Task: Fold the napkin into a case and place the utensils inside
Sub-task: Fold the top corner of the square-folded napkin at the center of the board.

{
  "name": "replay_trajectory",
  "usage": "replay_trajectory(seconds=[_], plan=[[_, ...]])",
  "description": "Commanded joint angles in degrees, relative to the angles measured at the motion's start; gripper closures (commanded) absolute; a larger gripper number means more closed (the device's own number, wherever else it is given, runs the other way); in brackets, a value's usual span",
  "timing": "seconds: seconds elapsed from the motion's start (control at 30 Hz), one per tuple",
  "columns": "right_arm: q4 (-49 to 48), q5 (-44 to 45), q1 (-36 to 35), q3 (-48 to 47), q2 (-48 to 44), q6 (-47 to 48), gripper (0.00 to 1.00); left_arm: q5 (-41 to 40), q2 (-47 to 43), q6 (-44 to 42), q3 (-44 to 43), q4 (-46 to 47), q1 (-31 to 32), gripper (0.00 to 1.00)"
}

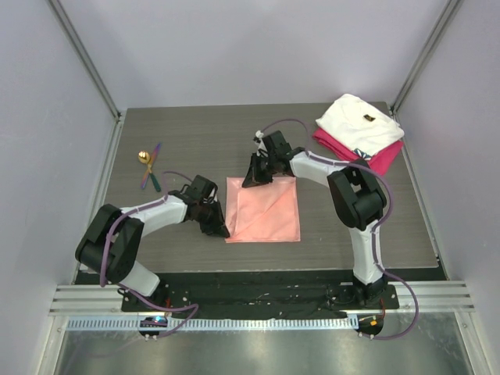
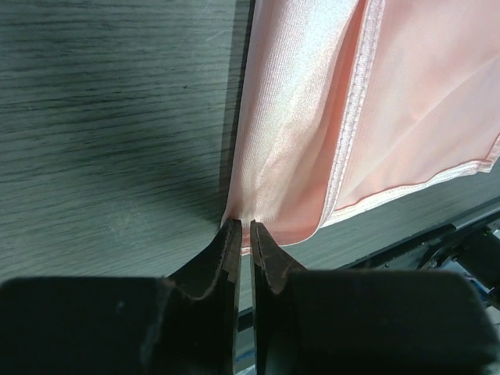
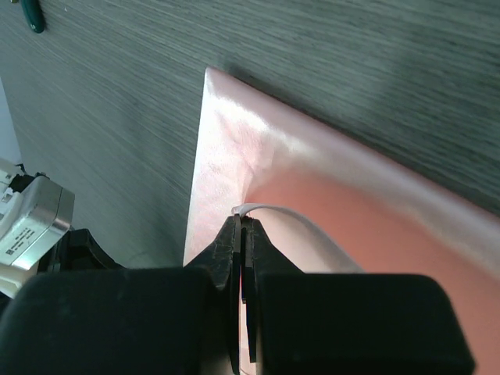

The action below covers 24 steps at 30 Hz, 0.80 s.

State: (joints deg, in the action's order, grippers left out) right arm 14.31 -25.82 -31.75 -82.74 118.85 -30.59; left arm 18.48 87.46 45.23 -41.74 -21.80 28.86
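The left arm (image 1: 152, 211) stretches low from its base at 7 o'clock toward the middle. The left hand (image 1: 221, 230) is pinched tight on the napkin (image 1: 266, 211) at its 7 o'clock corner. The right arm (image 1: 355, 195) bends its elbow at 3 o'clock, and the right hand (image 1: 251, 181) is clamped near the 11 o'clock corner.

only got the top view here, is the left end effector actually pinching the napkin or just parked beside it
observer: pinching it. The left wrist view shows the left end effector shut on the napkin at its near corner, the cloth bunched up into the tips.
operator: and the right one
observer: the right wrist view shows the right end effector shut on a thin white hemmed edge of the napkin, raised off the layer below.
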Motion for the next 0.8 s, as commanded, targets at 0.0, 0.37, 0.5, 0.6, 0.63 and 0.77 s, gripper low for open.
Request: replay_trajectory(seconds=[0.0,0.37,0.5,0.6,0.63,0.77], plan=[[-3.1,-2.6,0.0,-4.1,1.6,-1.0,0.99,-1.4,-1.1,0.3,1.0,-0.1,0.7,0.86],[-4.8,-4.9,0.1,-9.4,6.5,-2.7,0.99,-1.6,-0.7,0.2,1.2,-0.2,0.8,0.86],[-4.8,-5.5,0.1,-10.9,7.9,-3.0,0.99,-1.8,-0.6,0.1,1.3,-0.1,0.8,0.86],[-4.8,-6.2,0.3,-11.8,8.5,-3.3,0.99,-1.6,-0.4,0.1,1.1,-0.1,0.8,0.87],[-4.7,-6.7,0.2,-12.0,8.9,-3.5,0.99,-1.6,-0.4,0.1,1.0,-0.2,0.8,0.87],[-4.8,-7.0,0.2,-12.3,9.4,-3.5,0.99,-1.4,-0.3,0.0,0.7,-0.2,0.8,0.87]])
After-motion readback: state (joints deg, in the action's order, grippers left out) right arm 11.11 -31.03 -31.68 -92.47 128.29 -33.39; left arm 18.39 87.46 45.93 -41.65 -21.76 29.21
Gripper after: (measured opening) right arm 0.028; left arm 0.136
